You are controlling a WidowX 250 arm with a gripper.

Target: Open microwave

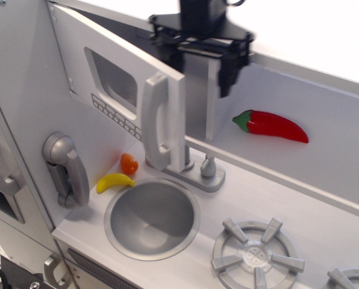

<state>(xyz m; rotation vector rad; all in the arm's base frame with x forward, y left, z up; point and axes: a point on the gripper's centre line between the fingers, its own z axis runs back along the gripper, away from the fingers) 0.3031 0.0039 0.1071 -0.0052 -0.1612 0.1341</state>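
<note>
Microwave [116,84] sits at the far left above the counter, its door swung partly out toward the sink [152,218], silver handle [157,122] on the door's free right edge. My gripper [200,57] hangs just behind the door's top right edge, fingers spread wide with nothing between them. On the shelf to the right lies a red pepper [271,126].

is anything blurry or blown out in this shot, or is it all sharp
In the observation.image view, the hand at the top is motion-blurred, its fingers smeared; the microwave door, the sink and the red chili pepper are sharp. The upper right background is blown out to plain white. Lighting is soft and even, shadows faint.
</note>
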